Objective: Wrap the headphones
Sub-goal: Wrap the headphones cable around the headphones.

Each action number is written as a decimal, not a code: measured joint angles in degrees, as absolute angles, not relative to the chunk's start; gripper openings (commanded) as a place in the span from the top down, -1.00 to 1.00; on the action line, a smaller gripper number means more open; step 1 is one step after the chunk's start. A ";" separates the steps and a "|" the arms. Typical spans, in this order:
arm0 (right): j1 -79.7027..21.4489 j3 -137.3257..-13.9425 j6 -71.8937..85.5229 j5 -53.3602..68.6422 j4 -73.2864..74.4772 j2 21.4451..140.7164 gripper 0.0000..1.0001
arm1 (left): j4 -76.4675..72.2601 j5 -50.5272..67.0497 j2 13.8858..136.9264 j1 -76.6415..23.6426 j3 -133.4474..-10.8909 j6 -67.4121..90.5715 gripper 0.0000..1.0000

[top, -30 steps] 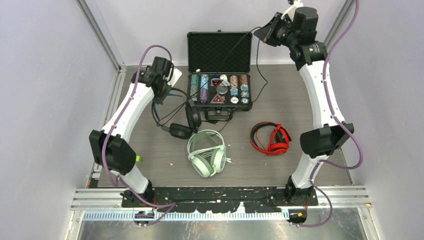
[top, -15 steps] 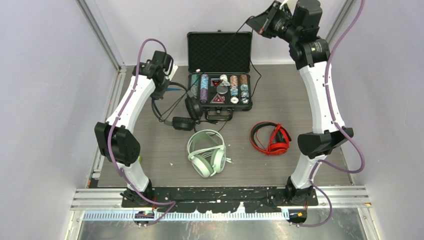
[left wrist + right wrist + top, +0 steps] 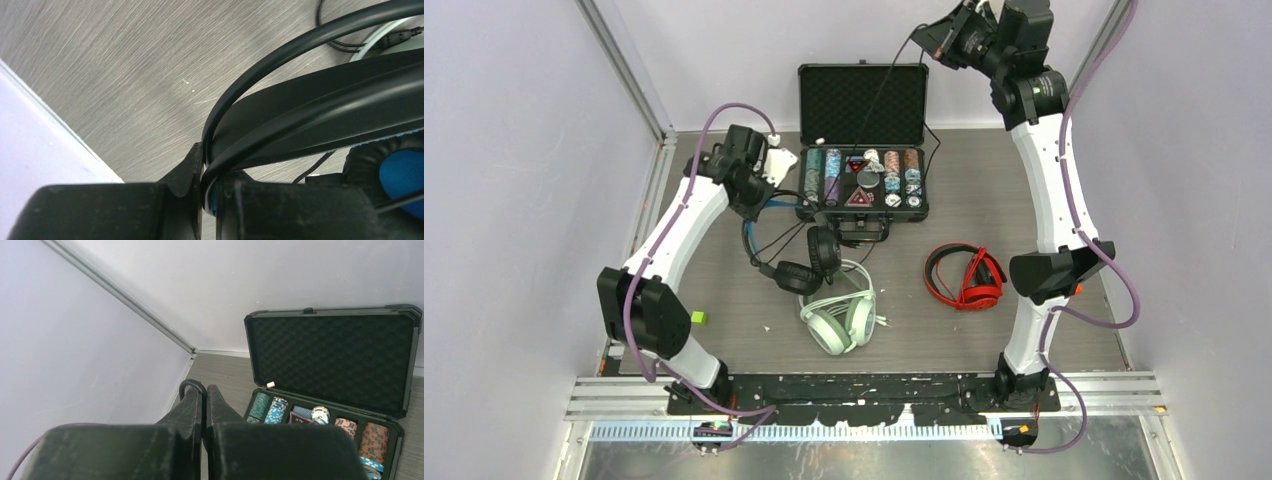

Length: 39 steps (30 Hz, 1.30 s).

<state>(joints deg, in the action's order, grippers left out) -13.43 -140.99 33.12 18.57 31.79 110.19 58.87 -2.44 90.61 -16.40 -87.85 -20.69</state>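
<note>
The black headphones (image 3: 809, 262) have shifted nearer, against the mint pair (image 3: 836, 312). The left gripper (image 3: 202, 167) clamps their headband (image 3: 310, 100). The right gripper (image 3: 204, 392), lifted higher, pinches the black cable (image 3: 190, 383).

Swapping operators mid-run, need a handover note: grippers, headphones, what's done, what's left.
Left gripper: shut on the black headphones, at the headband.
Right gripper: shut on the black cable, raised high at the back, above the open chip case.
Mint headphones and red headphones: lying on the table.
Done: black pair gripped, cable drawn out.
Left: wind that cable; check the other two.
</note>
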 measured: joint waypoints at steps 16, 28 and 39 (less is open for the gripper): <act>-13.43 -141.99 34.17 18.15 31.75 110.78 0.99 | 57.78 -3.88 92.71 -16.38 -88.82 -22.50 1.00; -17.52 -141.97 39.18 21.56 31.68 110.76 0.99 | 62.72 -17.10 101.75 -16.16 -98.26 -13.89 1.00; -25.78 -133.25 46.46 24.97 29.74 105.08 0.99 | 71.37 -21.96 113.71 -9.45 -116.73 -0.43 1.00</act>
<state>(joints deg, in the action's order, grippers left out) -25.78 -133.25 46.46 24.97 29.74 105.08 71.37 -21.96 113.71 -9.45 -116.73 -0.43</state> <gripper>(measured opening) 0.045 0.082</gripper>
